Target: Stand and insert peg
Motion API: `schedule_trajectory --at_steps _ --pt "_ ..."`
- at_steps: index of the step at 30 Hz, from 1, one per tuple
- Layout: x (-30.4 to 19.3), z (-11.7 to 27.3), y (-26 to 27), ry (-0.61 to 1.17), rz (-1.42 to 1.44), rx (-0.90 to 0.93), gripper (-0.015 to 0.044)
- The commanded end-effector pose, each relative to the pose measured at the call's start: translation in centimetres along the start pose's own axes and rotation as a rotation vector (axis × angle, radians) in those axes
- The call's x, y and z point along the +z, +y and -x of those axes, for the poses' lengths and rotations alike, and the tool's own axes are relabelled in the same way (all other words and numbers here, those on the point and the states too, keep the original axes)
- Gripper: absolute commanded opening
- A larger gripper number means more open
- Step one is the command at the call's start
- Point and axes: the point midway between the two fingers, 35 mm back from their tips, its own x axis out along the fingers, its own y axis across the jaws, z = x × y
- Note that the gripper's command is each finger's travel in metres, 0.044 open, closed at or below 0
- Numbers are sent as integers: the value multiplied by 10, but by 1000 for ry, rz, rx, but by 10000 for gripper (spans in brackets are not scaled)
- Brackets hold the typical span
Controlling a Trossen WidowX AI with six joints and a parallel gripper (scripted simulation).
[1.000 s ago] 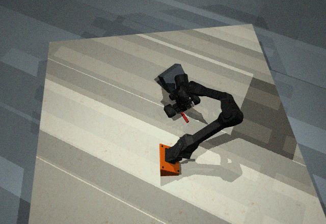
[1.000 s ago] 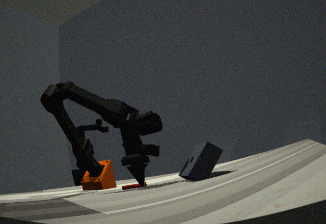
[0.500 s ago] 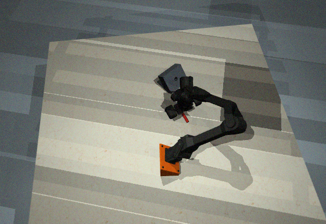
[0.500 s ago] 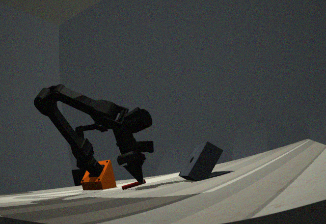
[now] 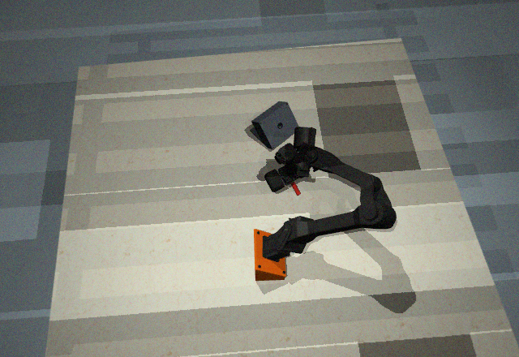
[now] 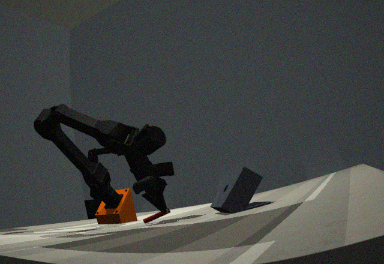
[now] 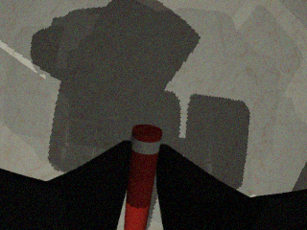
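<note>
The red peg (image 5: 296, 189) (image 6: 153, 216) (image 7: 143, 182) is held slanted, its banded end up at the fingertips and its plain end lower, towards the robot's base. Whether the plain end touches the table cannot be told. My gripper (image 6: 167, 210) (image 7: 144, 150) is shut on the peg at the white band (image 7: 145, 147), one finger on each side; in the top view its fingertips are mostly hidden by the arm. The dark sloped panel (image 5: 271, 120) (image 6: 243, 192) stands beyond the gripper, with its one hole (image 5: 280, 125) (image 6: 225, 188) in the face; it does not show in the wrist view.
The orange base (image 5: 270, 267) (image 6: 125, 206) of the arm stands on the table (image 5: 167, 239) (image 6: 309, 221). The arm bends out to the right in the top view. The panel is close to the wrist in that view. Shadows of the arm lie across the table.
</note>
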Motion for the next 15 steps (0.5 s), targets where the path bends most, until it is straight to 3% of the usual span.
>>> schedule_trajectory --at_steps 1,15 --pt "-2 2 1 -35 4 3 49" --pt "-7 10 1 -156 5 3 49"
